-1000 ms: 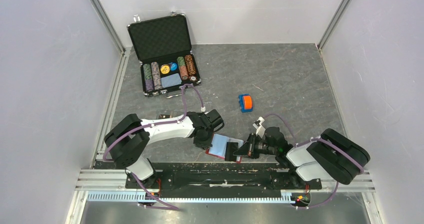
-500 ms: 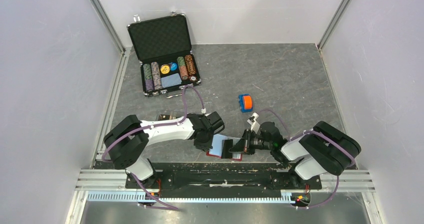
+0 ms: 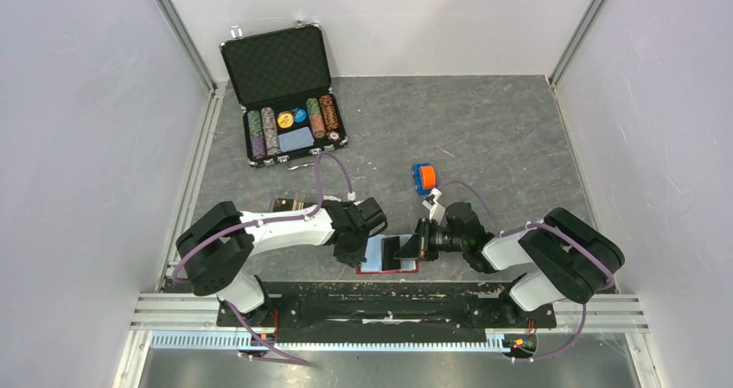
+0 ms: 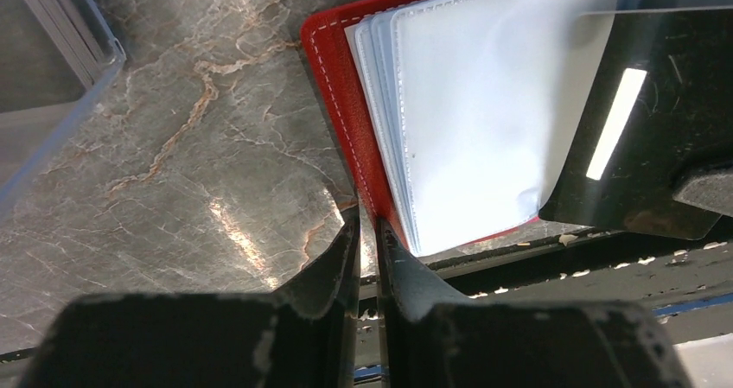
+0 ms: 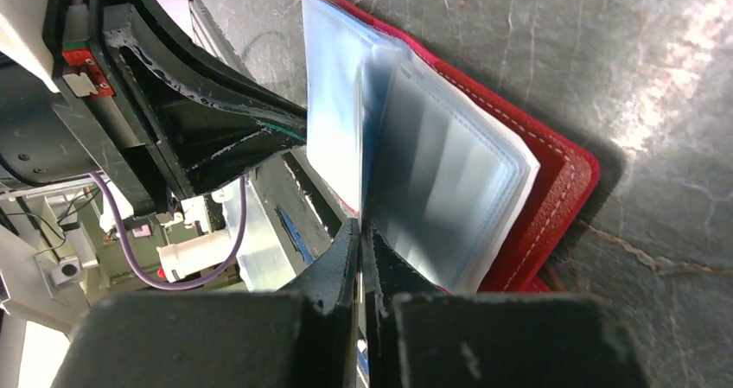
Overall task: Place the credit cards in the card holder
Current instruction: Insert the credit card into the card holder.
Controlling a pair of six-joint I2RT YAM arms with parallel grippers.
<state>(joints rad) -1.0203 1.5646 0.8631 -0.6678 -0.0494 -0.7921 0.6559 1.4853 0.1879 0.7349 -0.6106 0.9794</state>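
Observation:
A red wallet (image 3: 387, 265) with clear plastic sleeves (image 4: 484, 103) lies open by the table's near edge. My left gripper (image 3: 356, 251) (image 4: 367, 219) is shut on the rim of its red cover (image 4: 346, 120). From the right, my right gripper (image 3: 401, 251) (image 5: 360, 228) is shut on one sleeve (image 5: 337, 137) and holds it up off the stack (image 5: 458, 189). The card holder (image 3: 290, 204), a small clear tray (image 4: 52, 68), stands beyond the left arm. No credit cards show for certain. A small orange-faced, blue-rimmed thing (image 3: 424, 178) lies beyond the wallet, too small to identify.
An open black briefcase (image 3: 290, 103) with rows of poker chips and a pale blue card stands at the back left. The black mounting rail (image 3: 389, 306) runs just in front of the wallet. White walls close in both sides.
My right gripper has moved left and further onto the wallet with the sleeve in it. The wallet has turned square to the table edge. The left gripper has stayed at the cover's rim.

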